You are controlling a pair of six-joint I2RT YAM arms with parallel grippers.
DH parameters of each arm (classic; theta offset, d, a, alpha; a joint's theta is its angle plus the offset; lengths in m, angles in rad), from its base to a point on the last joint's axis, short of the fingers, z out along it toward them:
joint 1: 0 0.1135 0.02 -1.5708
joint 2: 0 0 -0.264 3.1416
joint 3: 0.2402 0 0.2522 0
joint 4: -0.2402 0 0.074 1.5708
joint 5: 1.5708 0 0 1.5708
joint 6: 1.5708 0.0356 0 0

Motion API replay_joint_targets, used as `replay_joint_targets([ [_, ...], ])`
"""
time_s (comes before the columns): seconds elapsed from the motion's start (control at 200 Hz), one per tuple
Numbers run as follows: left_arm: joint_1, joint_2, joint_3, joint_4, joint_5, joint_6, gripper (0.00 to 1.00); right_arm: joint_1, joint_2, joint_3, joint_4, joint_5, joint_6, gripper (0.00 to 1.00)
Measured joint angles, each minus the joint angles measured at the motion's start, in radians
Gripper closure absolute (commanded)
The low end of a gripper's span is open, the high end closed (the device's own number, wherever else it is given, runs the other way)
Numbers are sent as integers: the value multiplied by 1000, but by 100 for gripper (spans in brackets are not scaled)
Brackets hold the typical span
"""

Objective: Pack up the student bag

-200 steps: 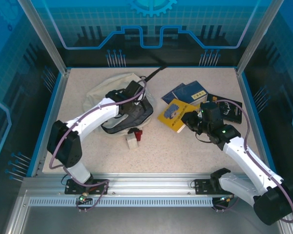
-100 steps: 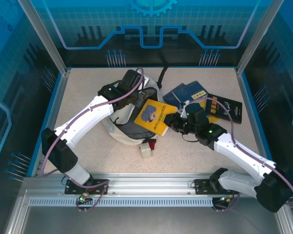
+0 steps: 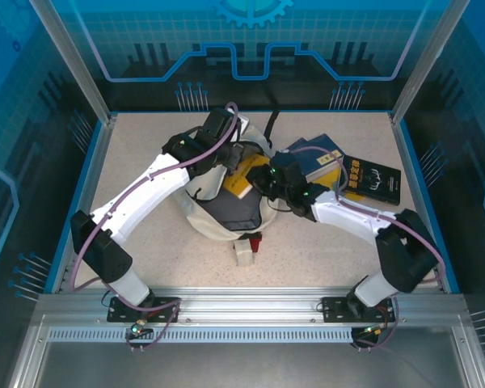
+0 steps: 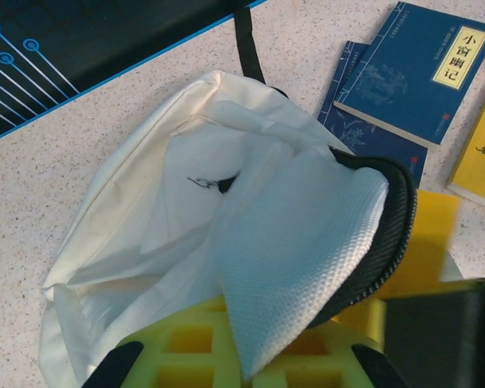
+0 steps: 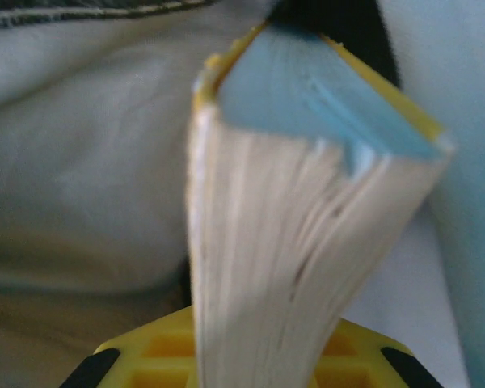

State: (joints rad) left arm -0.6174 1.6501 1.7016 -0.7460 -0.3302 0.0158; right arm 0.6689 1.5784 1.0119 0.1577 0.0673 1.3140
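While left gripper tight on student bag — right gripper tight on yellow book.

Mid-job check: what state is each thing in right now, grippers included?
student bag: open, flap held up.
left gripper: shut on the student bag's flap.
yellow book: closed, held at the bag's mouth.
right gripper: shut on the yellow book.
blue books: two, closed, lying flat, overlapping.
black book: closed, lying flat.
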Motion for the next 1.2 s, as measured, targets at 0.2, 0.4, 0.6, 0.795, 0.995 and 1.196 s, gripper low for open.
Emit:
replay_joint_targets([
  [0.2,0,27,31,-18,-10,-26,100,16,217,132,66,91,102,87],
  [0.4,0,47,48,-42,-14,-44,100,32,398,262,92,116,186,78],
  [0.6,8,55,52,-60,-37,-44,100,35,453,296,127,26,298,45],
  [0.795,11,60,52,-61,-37,-52,100,37,389,183,128,-79,358,37],
  [0.995,28,60,47,-53,-35,-71,100,38,158,12,39,-169,347,39],
  [1.196,51,53,-39,-15,-27,-82,100,37,-76,-81,-131,-195,206,40],
])
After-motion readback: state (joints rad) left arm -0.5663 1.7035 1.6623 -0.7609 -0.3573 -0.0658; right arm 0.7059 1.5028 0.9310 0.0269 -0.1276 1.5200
